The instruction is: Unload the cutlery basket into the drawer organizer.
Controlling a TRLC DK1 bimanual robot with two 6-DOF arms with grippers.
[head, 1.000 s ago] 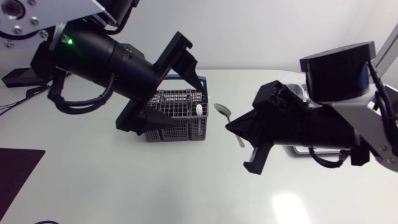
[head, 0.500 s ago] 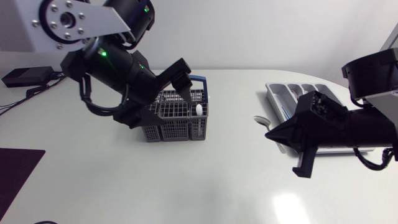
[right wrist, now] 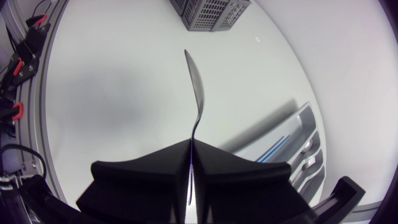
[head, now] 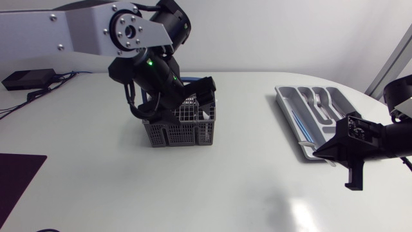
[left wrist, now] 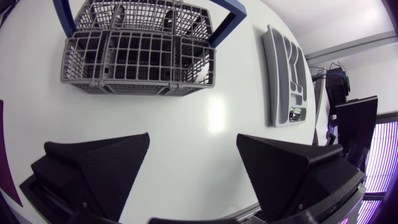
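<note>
The grey cutlery basket (head: pixel 180 129) with a blue handle (left wrist: pixel 227 25) stands left of the table's middle. My left gripper (head: pixel 188 103) hangs open just above it, and in the left wrist view the basket (left wrist: pixel 140 56) lies ahead of the wide-apart fingers (left wrist: pixel 115 168). A white-handled piece (left wrist: pixel 202 73) stands in one end compartment. The grey drawer organizer (head: pixel 291 103) lies at the right, with forks (head: pixel 318 100) in it. My right gripper (head: pixel 320 151) is at its near end, shut on a metal spoon (right wrist: pixel 196 87) whose bowl points ahead.
A black box with cables (head: pixel 26 78) sits at the back left. A dark mat (head: pixel 16 174) lies at the front left edge. The table's rounded right edge runs close behind the organizer.
My right arm has carried the spoon from beside the basket rightward to the organizer's near end. My left arm has come lower, over the basket.
</note>
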